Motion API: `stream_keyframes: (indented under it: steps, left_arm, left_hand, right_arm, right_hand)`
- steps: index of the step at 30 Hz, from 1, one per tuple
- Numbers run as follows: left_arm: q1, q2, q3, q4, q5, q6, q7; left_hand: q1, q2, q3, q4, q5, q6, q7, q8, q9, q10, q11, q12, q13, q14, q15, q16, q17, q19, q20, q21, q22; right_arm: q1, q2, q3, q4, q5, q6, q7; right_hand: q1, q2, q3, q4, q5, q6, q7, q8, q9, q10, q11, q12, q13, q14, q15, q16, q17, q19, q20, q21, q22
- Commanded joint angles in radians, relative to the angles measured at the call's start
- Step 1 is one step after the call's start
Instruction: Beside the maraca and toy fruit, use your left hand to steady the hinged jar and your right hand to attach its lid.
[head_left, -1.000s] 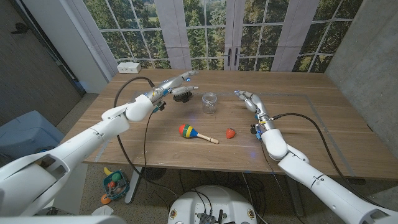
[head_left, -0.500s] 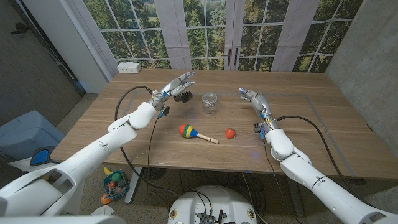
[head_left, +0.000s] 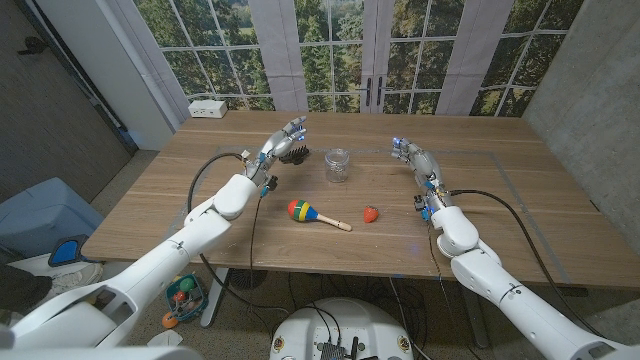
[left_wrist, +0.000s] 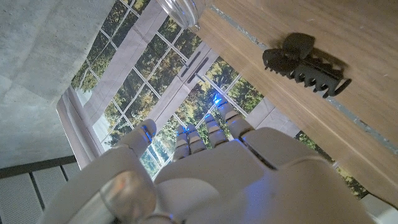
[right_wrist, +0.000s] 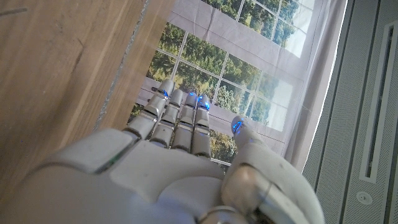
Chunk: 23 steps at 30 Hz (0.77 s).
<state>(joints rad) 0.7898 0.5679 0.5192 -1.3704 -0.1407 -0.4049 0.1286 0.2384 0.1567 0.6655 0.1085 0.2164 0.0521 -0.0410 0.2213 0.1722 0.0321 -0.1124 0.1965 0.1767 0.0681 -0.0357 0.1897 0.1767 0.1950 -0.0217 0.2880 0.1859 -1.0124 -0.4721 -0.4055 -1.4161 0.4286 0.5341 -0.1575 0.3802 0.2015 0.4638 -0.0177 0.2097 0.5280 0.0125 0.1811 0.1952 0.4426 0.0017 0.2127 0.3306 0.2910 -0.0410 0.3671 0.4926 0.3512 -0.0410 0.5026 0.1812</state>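
Observation:
The clear glass jar (head_left: 338, 165) stands upright at the table's far middle; its rim (left_wrist: 180, 9) also shows in the left wrist view. Whether its lid is on is too small to tell. The maraca (head_left: 305, 211), red, yellow, green and blue with a wooden handle, lies nearer me. A red toy strawberry (head_left: 371, 214) lies to its right. My left hand (head_left: 283, 142) (left_wrist: 211, 168) hovers left of the jar, fingers extended, holding nothing. My right hand (head_left: 412, 155) (right_wrist: 180, 162) is raised right of the jar, fingers extended and together, also holding nothing.
A black hair claw clip (head_left: 294, 153) (left_wrist: 306, 62) lies on the table (head_left: 200, 215) just beside my left hand, between it and the jar. A white power strip (head_left: 208, 108) sits at the far left corner. Windows stand behind the table.
My left forearm has swung inward while the hand has drawn back left, beside the clip, and its fingers have drawn closer together. My right hand has drifted slightly right and farther away. The jar, maraca and strawberry have not moved.

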Motion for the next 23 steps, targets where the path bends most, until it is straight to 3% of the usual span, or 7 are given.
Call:
stream_keyframes:
  steps: [1, 14, 23]
  left_arm:
    - [0.049, -0.056, -0.037, 0.007, -0.188, 0.001, -0.044]
    - [0.119, -0.077, -0.083, -0.039, -0.341, 0.016, -0.064]
    - [0.185, -0.127, -0.131, -0.059, -0.447, 0.018, -0.010]
  left_hand:
    - [0.013, 0.053, 0.012, 0.004, 0.008, 0.008, -0.001, -0.007, -0.001, 0.002, 0.002, -0.002, 0.000, -0.004, -0.053, -0.004, 0.003, 0.001, -0.002, -0.005, 0.001]
    - [0.012, 0.046, 0.023, 0.006, 0.006, 0.014, 0.001, -0.013, -0.002, 0.003, 0.002, -0.004, -0.001, -0.004, -0.052, -0.006, 0.001, -0.001, -0.002, -0.009, -0.001]
    - [0.011, 0.042, 0.033, 0.008, 0.005, 0.008, 0.006, -0.022, -0.002, -0.005, 0.005, -0.008, -0.002, -0.010, -0.050, -0.009, 0.000, -0.006, 0.000, -0.013, -0.002]
  right_arm:
    - [0.009, 0.042, 0.036, 0.043, 0.145, 0.045, 0.092]
    - [0.001, 0.090, 0.091, 0.069, 0.285, 0.099, 0.168]
    - [-0.012, 0.140, 0.145, 0.095, 0.335, 0.190, 0.178]
  right_hand:
    - [-0.014, -0.002, 0.004, 0.018, -0.007, -0.003, 0.004, 0.005, 0.001, -0.006, 0.001, -0.005, -0.001, -0.008, -0.049, -0.004, 0.000, 0.000, -0.048, -0.002, 0.002]
    - [-0.044, -0.011, 0.001, 0.049, -0.020, -0.007, 0.012, 0.007, 0.000, -0.010, 0.008, -0.007, -0.009, -0.010, -0.044, -0.015, -0.008, -0.003, -0.044, -0.005, 0.000]
    - [-0.060, -0.016, 0.000, 0.062, -0.025, -0.008, 0.017, 0.009, -0.001, -0.010, 0.013, -0.007, -0.014, -0.010, -0.038, -0.021, -0.013, -0.005, -0.042, -0.008, -0.001]
